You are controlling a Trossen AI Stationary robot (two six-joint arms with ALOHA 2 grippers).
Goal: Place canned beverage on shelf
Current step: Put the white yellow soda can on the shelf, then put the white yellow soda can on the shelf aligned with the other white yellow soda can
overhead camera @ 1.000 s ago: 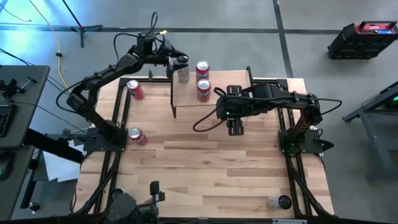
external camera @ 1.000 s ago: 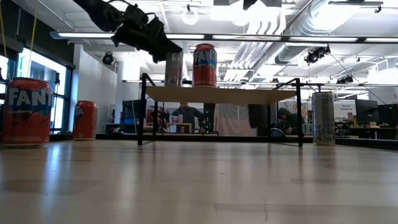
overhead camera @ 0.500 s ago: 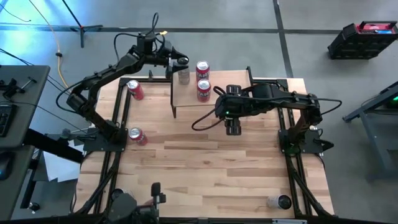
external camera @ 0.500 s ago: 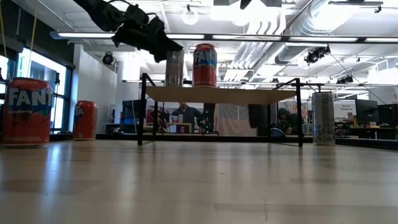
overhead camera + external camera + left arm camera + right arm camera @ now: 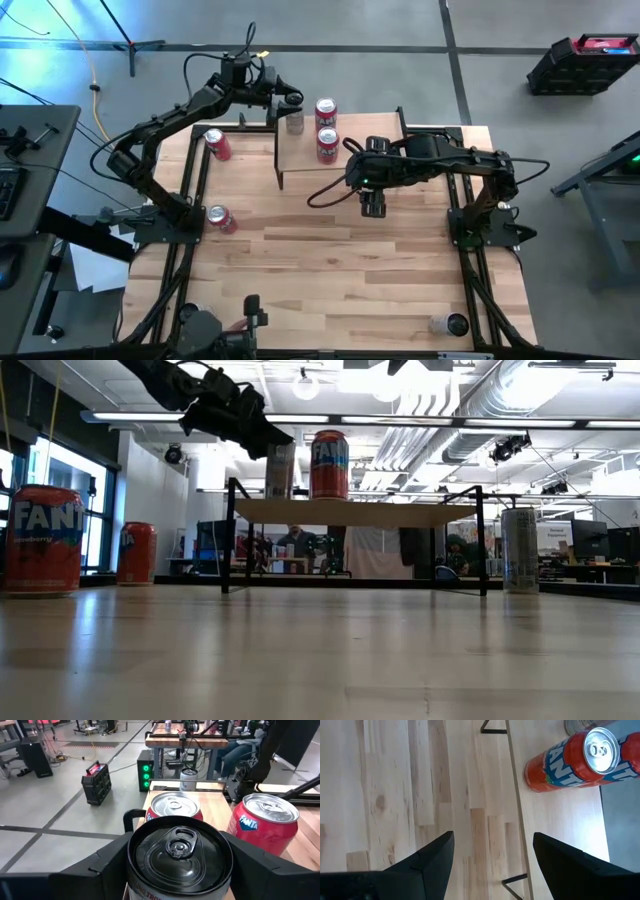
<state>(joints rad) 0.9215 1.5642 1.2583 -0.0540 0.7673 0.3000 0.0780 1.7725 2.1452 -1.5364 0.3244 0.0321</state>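
The shelf (image 5: 300,165), a low light wooden plank on thin black legs, stands at the table's far middle. A silver can (image 5: 293,120) stands upright on its far left corner (image 5: 280,495), and my left gripper (image 5: 288,110) is shut around it. Two red Fanta cans (image 5: 326,110) (image 5: 327,145) also seem to stand on the plank, to the right of the silver can. My right gripper (image 5: 372,205) hovers open over bare table just in front of the shelf's right part, pointing steeply down, with nothing between its fingers (image 5: 435,860). My left gripper pinches the silver can's round wall just below its top rim (image 5: 131,870) between its two fingers (image 5: 107,865), one on each side. The fingers come nearly level from the table's far left. The can stays upright with its base on the shelf top.
Two more red Fanta cans stand on the table's left side (image 5: 216,143) (image 5: 222,218). A dark-topped can (image 5: 450,323) stands near the near right corner. The middle and near part of the table (image 5: 330,260) is bare wood. People sit in the room beyond the shelf.
My right gripper has rolled a little about its own axis without leaving its place. The silver can and my left gripper stand as before.
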